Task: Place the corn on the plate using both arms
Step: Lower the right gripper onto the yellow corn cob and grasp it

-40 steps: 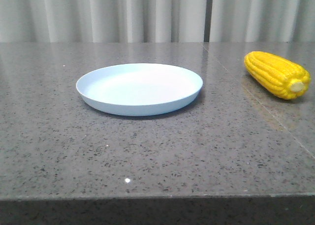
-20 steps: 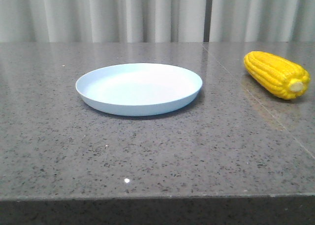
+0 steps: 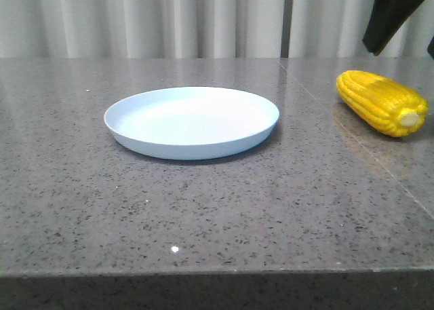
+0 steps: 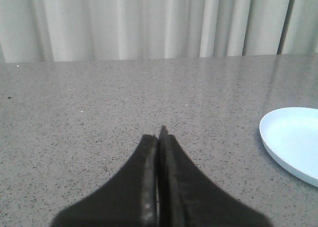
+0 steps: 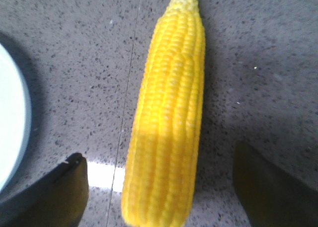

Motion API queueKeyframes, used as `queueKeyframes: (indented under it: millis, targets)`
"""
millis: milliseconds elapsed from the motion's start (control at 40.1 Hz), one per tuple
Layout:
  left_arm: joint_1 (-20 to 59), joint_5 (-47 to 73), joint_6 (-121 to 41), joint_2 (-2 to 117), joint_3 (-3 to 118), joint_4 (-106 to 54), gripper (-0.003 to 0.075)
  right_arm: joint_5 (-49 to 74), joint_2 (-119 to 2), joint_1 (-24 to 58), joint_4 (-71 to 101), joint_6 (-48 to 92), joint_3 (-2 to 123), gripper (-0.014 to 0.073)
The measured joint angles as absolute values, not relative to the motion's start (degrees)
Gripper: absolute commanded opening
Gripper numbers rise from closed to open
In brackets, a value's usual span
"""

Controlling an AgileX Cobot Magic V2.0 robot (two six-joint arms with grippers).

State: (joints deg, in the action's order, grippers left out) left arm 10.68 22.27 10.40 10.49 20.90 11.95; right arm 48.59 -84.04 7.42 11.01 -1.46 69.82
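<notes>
Corn direction: the corn (image 3: 381,102) lies on its side on the grey table (image 3: 203,208); its long axis runs diagonally, the pale stub end toward the camera and to the right, the narrow tip toward the back and left.
Corn place: right of the plate (image 3: 192,122), well apart from it.
Change: half a second ago no arm was in the front view; now the right gripper (image 5: 161,187) shows dark at the top right corner, above the corn.
Corn look: bright yellow, glossy, neat rows of kernels.
Right gripper: fingers spread wide, one each side of the corn, not touching it.
Left gripper (image 4: 158,137): fingers pressed together, holding nothing, over bare table beside the plate.
</notes>
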Motion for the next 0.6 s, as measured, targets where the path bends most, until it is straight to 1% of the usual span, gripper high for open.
queueKeyframes:
  millis: [224, 299, 349, 399, 449, 523, 573, 598]
  targets:
    - [10.7, 22.3, 10.4, 10.5, 20.9, 11.9, -0.002, 52.3, -93.8, 7.5, 11.0, -1.8, 74.5, 0.0613]
    - [10.7, 22.3, 10.4, 10.5, 20.9, 12.0, -0.002, 52.4, -95.4, 7.5, 11.0, -1.8, 75.0, 0.0594]
    - [10.7, 22.3, 10.4, 10.5, 20.9, 12.0, -0.002, 52.8, -96.0, 7.5, 11.0, -1.8, 75.1, 0.0543]
    - [10.7, 22.3, 10.4, 10.5, 20.9, 12.0, -0.002, 53.2, -96.2, 7.5, 11.0, -1.8, 75.1, 0.0463]
    - [10.7, 22.3, 10.4, 10.5, 20.9, 12.0, -0.002, 53.6, -96.2, 7.5, 11.0, -1.8, 75.1, 0.0354]
    - [10.7, 22.3, 10.4, 10.5, 20.9, 12.0, -0.002, 53.9, -96.0, 7.5, 11.1, -1.8, 75.3, 0.0232]
    - [10.7, 22.3, 10.4, 10.5, 20.9, 12.0, -0.002, 54.3, -96.0, 7.5, 11.1, -1.8, 75.7, 0.0175]
    - [10.7, 22.3, 10.4, 10.5, 20.9, 12.0, -0.002, 54.3, -96.0, 7.5, 11.1, -1.8, 75.8, 0.016]
